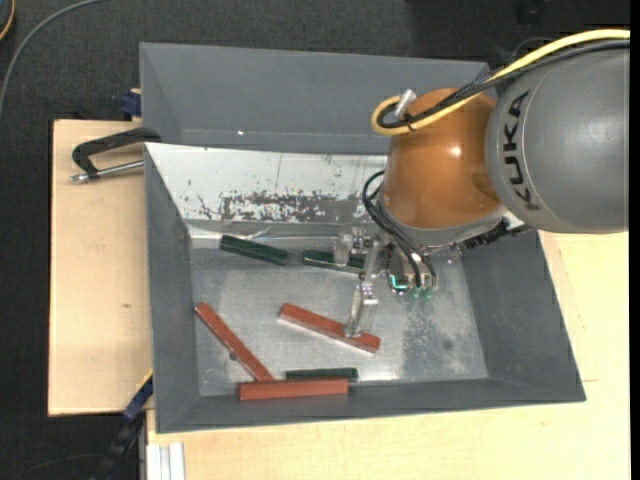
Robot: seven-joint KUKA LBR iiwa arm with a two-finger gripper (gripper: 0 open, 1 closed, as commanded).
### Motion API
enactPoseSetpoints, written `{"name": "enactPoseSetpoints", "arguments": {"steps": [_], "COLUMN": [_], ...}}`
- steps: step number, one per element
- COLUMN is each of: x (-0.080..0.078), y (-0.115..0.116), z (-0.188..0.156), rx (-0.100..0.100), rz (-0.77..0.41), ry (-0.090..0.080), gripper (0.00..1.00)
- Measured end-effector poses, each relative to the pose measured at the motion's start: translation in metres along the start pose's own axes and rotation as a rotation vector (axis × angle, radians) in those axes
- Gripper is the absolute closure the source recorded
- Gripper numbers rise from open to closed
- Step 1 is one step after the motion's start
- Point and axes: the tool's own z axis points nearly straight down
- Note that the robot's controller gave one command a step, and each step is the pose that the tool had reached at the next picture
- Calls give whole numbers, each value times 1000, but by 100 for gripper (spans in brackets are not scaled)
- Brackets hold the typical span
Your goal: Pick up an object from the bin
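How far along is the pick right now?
Done: the end effector is down in the bin, at the right end of the red-brown stick lying mid-floor. In hand: nothing lifted; that stick lies flat. Left: grip it and raise it clear.

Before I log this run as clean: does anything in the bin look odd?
Nothing stands out. The middle red-brown stick by the gripper, the dark green stick at the back and the rest lie loose inside the bin, none visibly broken.
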Motion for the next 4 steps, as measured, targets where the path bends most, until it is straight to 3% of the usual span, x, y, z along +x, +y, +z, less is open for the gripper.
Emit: {"name": "enactPoseSetpoints", "arguments": {"steps": [1,2,3,4], "x": [2,0,-9,14], "y": [9,9,-2,-14], "z": [103,99,-27,-97], "rx": [1,0,-2,-1], "rz": [-127,-126,163,106], "ry": [-1,-8,-17,-20], "gripper": [0,100,100,100]}}
